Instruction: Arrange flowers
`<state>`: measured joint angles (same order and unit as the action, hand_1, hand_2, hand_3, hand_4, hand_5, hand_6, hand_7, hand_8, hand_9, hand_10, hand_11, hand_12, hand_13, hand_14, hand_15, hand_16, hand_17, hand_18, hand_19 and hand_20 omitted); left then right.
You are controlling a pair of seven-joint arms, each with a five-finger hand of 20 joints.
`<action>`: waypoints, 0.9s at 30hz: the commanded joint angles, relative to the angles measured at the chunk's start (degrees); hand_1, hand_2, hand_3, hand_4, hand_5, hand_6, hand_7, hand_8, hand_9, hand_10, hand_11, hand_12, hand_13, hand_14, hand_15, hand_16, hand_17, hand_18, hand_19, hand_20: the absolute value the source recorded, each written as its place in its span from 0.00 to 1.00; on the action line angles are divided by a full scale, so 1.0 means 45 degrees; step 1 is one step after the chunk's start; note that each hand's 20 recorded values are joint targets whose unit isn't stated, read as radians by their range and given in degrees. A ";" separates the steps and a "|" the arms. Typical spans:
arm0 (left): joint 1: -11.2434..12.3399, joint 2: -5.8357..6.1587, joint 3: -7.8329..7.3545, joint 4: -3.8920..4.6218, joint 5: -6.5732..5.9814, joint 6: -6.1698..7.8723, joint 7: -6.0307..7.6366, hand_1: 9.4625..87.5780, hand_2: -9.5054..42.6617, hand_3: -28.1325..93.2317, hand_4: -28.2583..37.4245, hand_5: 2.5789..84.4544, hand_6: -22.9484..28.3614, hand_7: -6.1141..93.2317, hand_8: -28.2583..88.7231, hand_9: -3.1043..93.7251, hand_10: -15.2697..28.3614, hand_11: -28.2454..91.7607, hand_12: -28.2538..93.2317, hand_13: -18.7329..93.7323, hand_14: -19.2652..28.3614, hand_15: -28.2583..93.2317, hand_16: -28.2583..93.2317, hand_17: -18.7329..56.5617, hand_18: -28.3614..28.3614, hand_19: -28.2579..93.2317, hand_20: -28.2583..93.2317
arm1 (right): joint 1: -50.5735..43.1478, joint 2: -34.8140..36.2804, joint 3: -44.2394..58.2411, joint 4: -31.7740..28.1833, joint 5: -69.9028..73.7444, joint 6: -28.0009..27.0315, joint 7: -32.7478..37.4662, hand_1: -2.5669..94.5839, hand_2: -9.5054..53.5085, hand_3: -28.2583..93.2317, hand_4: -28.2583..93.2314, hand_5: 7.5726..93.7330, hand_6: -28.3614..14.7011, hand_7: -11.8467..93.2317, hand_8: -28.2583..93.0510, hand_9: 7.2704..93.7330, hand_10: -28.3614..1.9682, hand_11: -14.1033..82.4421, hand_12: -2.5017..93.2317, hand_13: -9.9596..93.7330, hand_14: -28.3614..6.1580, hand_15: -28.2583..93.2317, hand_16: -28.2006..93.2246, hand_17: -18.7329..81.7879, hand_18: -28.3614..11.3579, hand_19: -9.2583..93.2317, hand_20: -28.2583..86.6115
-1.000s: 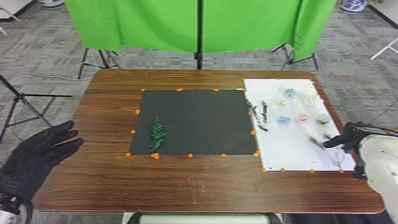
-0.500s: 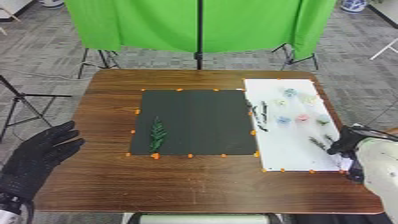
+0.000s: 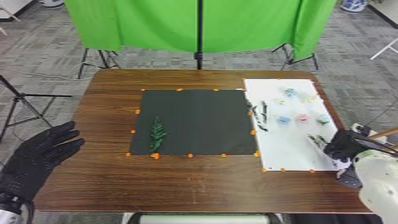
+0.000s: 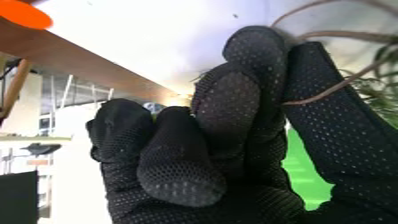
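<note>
Grey carpet (image 3: 58, 55) spreads out beyond the brown bench (image 3: 187, 185), and a bright green cloth (image 3: 151, 25) hangs behind it, with a thin black pole (image 3: 200, 35) standing in front. On the bench I have a dark mat (image 3: 200, 117) and, along its right side, a white board (image 3: 284, 150), with small orange markers (image 3: 155, 156) dotted round their edges.

My right hand (image 3: 342, 146) is over the near right part of the white board, by its outer edge. Its fingers are drawn in close, some of them curled, and my thumb lies against them, pinching a thin brown stem (image 4: 336, 89) that crosses the thumb and runs into the seam between thumb and finger. Past the thumb I see some feathery greenery (image 4: 382, 95). My left hand (image 3: 43, 155) hangs off the left side of the bench, its fingers loose and spread a little, holding nothing.

The flowers lie on the white board: a blue flower (image 3: 290, 92) towards the far end, pale blooms (image 3: 309, 98) near it, then another blue flower (image 3: 283, 120) beside a pink flower (image 3: 302, 118), with a little green sprig (image 3: 322, 121) next to the pink one. Dark slender sprigs (image 3: 264, 111) lie along the side by the mat, and grey-green sprigs (image 3: 317, 141) just beside my right hand. One long green leaf (image 3: 157, 135) lies on the mat, low on its left side, pointing away from me.
</note>
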<state>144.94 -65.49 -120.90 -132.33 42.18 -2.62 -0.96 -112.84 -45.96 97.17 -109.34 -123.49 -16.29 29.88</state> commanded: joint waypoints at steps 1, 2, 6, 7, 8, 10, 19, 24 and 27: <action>0.0176 -0.0097 0.0004 0.0046 0.0046 0.0023 -0.0096 0.24 0.24 0.81 0.05 0.45 0.53 0.27 0.15 0.39 0.62 0.46 0.36 0.41 0.73 0.57 0.20 0.17 0.89 0.66 0.24 | -0.0026 -0.0318 0.0516 -0.1825 -0.1624 -0.0344 0.0450 0.42 0.00 0.97 0.03 0.84 0.61 0.67 0.30 0.98 0.69 0.70 0.35 0.93 0.69 0.91 0.45 0.65 0.20 1.00 0.65; 0.0160 -0.0095 0.0007 0.0055 0.0049 0.0022 -0.0100 0.24 0.24 0.81 0.05 0.45 0.53 0.27 0.15 0.39 0.62 0.46 0.36 0.41 0.73 0.57 0.20 0.17 0.89 0.66 0.24 | 0.0144 -0.0316 0.0464 -0.2074 -0.1672 -0.0346 0.0482 0.42 0.00 0.97 0.03 0.84 0.61 0.67 0.30 0.98 0.69 0.70 0.35 0.93 0.69 0.91 0.45 0.65 0.20 1.00 0.65; 0.0118 -0.0019 0.0009 0.0056 0.0020 0.0072 -0.0142 0.24 0.24 0.81 0.05 0.45 0.53 0.27 0.15 0.39 0.62 0.46 0.36 0.41 0.73 0.57 0.20 0.17 0.89 0.66 0.24 | 0.1240 -0.0283 -0.0330 -0.2773 -0.1880 -0.0268 0.0354 0.42 0.00 0.97 0.03 0.83 0.62 0.68 0.30 0.98 0.69 0.70 0.35 0.93 0.69 0.91 0.45 0.65 0.19 1.00 0.66; 0.0116 -0.0027 -0.0006 0.0041 0.0036 0.0059 -0.0158 0.24 0.24 0.81 0.05 0.45 0.53 0.27 0.15 0.39 0.62 0.46 0.36 0.41 0.73 0.57 0.20 0.17 0.89 0.66 0.24 | 0.1566 -0.0308 -0.0601 -0.2917 -0.1867 -0.0296 0.0305 0.42 0.00 0.97 0.03 0.83 0.62 0.68 0.30 0.98 0.68 0.70 0.35 0.93 0.69 0.91 0.45 0.65 0.19 1.00 0.66; 0.0094 -0.0041 -0.0014 0.0034 0.0060 0.0039 -0.0173 0.24 0.24 0.81 0.05 0.45 0.53 0.27 0.15 0.39 0.62 0.46 0.36 0.41 0.73 0.57 0.20 0.17 0.89 0.66 0.24 | 0.1934 -0.0369 -0.0905 -0.3031 -0.1878 -0.0335 0.0246 0.42 0.00 0.97 0.03 0.83 0.62 0.68 0.30 0.98 0.68 0.70 0.35 0.93 0.69 0.91 0.45 0.65 0.19 1.00 0.66; 0.0080 -0.0071 -0.0055 0.0009 0.0083 0.0019 -0.0234 0.24 0.24 0.81 0.05 0.45 0.53 0.27 0.15 0.39 0.62 0.46 0.36 0.41 0.73 0.57 0.20 0.17 0.89 0.66 0.24 | 0.2651 -0.0514 -0.1606 -0.3197 -0.1886 -0.0498 0.0056 0.42 0.00 0.97 0.03 0.83 0.62 0.68 0.30 0.98 0.69 0.70 0.35 0.93 0.69 0.91 0.45 0.65 0.19 1.00 0.66; -0.0212 -0.0055 0.0086 0.0084 0.0091 -0.0042 -0.0552 0.24 0.24 0.81 0.05 0.45 0.53 0.27 0.15 0.39 0.62 0.46 0.36 0.41 0.73 0.57 0.20 0.17 0.89 0.66 0.24 | 0.6921 -0.2578 -0.6259 -0.2198 -0.2207 -0.2378 -0.1124 0.43 0.00 0.96 0.03 0.84 0.63 0.67 0.30 0.98 0.70 0.69 0.35 0.94 0.73 0.91 0.45 0.67 0.20 1.00 0.66; -0.0387 0.0037 0.0287 0.0164 0.0053 -0.0028 -0.0687 0.24 0.24 0.81 0.05 0.45 0.53 0.27 0.14 0.39 0.62 0.46 0.36 0.41 0.73 0.57 0.20 0.17 0.89 0.66 0.24 | 0.8451 -0.3817 -0.8493 -0.0608 -0.3014 -0.3979 -0.1811 0.43 0.00 0.95 0.01 0.84 0.64 0.64 0.30 0.99 0.71 0.66 0.35 0.94 0.74 0.90 0.46 0.67 0.20 1.00 0.66; -0.0418 0.0071 0.0354 0.0176 0.0072 -0.0003 -0.0666 0.24 0.24 0.81 0.04 0.45 0.53 0.27 0.14 0.39 0.62 0.46 0.36 0.41 0.73 0.57 0.20 0.17 0.89 0.66 0.24 | 0.9189 -0.4391 -0.9646 0.0530 -0.3369 -0.4061 -0.1827 0.44 0.00 0.95 0.00 0.84 0.63 0.63 0.30 0.99 0.71 0.65 0.35 0.94 0.74 0.89 0.46 0.67 0.20 1.00 0.66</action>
<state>143.35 -65.48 -120.39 -132.20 42.25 -2.67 -3.03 -79.49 -57.64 64.46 -114.65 -134.07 -31.06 24.80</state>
